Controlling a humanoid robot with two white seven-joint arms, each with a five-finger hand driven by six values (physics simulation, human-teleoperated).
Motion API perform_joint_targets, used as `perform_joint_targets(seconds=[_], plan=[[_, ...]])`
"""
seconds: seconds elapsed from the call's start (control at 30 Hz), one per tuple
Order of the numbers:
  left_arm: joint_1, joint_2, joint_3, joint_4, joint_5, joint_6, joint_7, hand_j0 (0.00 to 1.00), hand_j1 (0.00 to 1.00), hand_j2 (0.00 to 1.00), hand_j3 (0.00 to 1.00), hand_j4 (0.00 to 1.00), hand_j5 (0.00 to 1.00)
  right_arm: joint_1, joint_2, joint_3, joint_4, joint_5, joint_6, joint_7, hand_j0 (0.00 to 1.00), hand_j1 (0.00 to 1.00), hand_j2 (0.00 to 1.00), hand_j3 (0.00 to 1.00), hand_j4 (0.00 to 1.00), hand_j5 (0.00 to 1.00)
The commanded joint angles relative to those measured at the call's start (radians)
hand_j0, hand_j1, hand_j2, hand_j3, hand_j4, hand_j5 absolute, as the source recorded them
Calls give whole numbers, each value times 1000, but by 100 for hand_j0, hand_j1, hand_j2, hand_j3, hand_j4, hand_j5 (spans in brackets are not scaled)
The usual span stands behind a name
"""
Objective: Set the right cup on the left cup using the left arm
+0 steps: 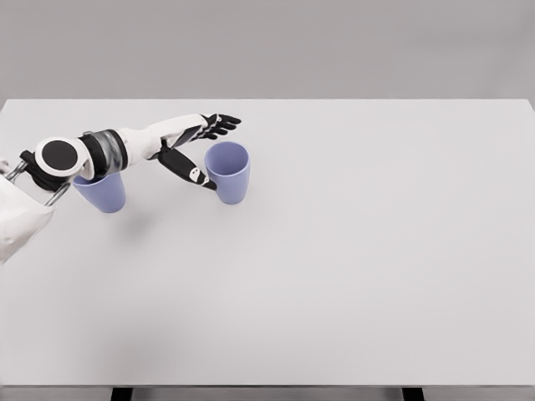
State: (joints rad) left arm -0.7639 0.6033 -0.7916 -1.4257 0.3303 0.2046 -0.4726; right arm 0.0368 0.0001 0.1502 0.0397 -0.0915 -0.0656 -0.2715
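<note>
Left hand (201, 150) reaches in from my left with fingers spread, holding nothing. Its thumb sits at the near side of the right cup (228, 171) and the other fingers extend behind the rim. Both cups stand upright on the white table (351, 251); left cup (101, 192) is partly hidden under my forearm.

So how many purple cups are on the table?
2. One cup stands by the left hand; the other cup sits further left, partly hidden under the arm.
</note>
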Motion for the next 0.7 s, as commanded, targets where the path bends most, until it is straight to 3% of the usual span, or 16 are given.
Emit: perform_joint_targets(seconds=[0.0,0.67], plan=[[0,-7,2,16,3,-1,0,100,100,100,100,100,100,0,0,0,0,-1,0,0,100,100,100,100,100,100],[0,-57,-1,65,3,-1,0,100,100,100,100,100,100,0,0,0,0,-1,0,0,100,100,100,100,100,100]])
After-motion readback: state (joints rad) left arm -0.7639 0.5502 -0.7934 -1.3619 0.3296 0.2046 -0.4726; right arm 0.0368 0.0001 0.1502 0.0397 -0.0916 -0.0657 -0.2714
